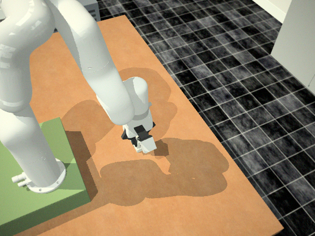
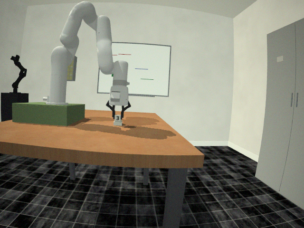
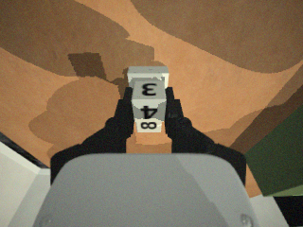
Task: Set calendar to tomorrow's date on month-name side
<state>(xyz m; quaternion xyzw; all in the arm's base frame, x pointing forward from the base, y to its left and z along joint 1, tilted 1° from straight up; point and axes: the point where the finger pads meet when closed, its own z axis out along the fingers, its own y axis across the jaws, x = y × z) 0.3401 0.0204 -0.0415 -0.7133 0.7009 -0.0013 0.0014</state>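
Note:
My gripper points down and is shut on a white number cube. The cube's upright side shows a 3 towards the exterior camera, and a 4 is on its top. A pale tray is on the table under the held cube; one end sticks out past it. A second cube shows an 8 on top, lower than the held cube and behind it. How far the held cube is above the tray floor cannot be told. The month's name is not visible.
The green base block stands on the table's robot side. The orange table carries broad arm shadows. Its long edge runs beside the gripper, away from the base, with dark tiled floor beyond.

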